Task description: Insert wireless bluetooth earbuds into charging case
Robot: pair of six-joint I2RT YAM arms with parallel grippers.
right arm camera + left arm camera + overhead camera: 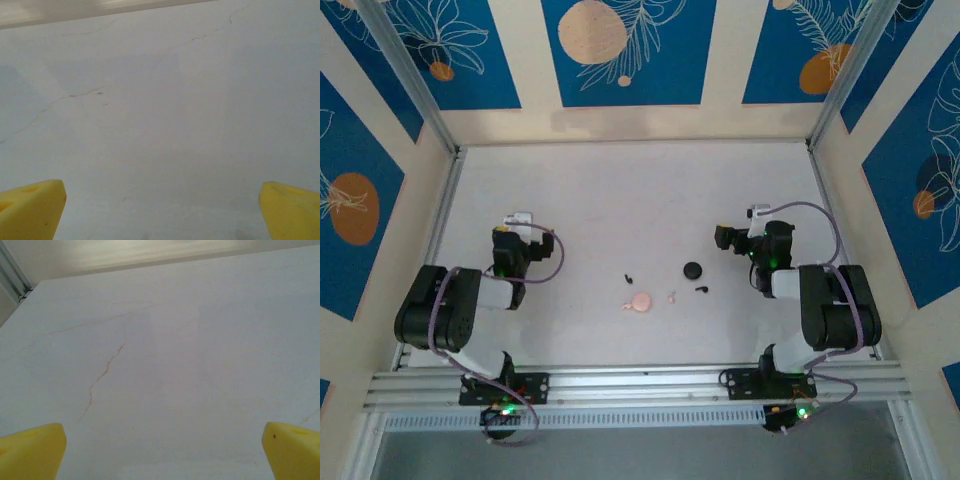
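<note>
Top external view: blue wall panels (450, 50) printed with leaves and orange discs enclose a white, faintly veined bench (620, 190). The left claw (517, 222) at left centre and the right claw (725, 237) at right centre both stand spread wide, pinching nothing. Between them, at lower centre, lie a black case (692, 270) and a pink case (640, 303). The black earbuds (627, 276) and pink earbuds (671, 297) lie loose beside the cases.

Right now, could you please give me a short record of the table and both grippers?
table: pale, faintly veined
black case: toward the right arm's side
pink case: nearer the arms than the black case
black earbuds: two, loose, outside the cases
pink earbud: loose, beside the pink case
left gripper: open, empty
right gripper: open, empty
</note>
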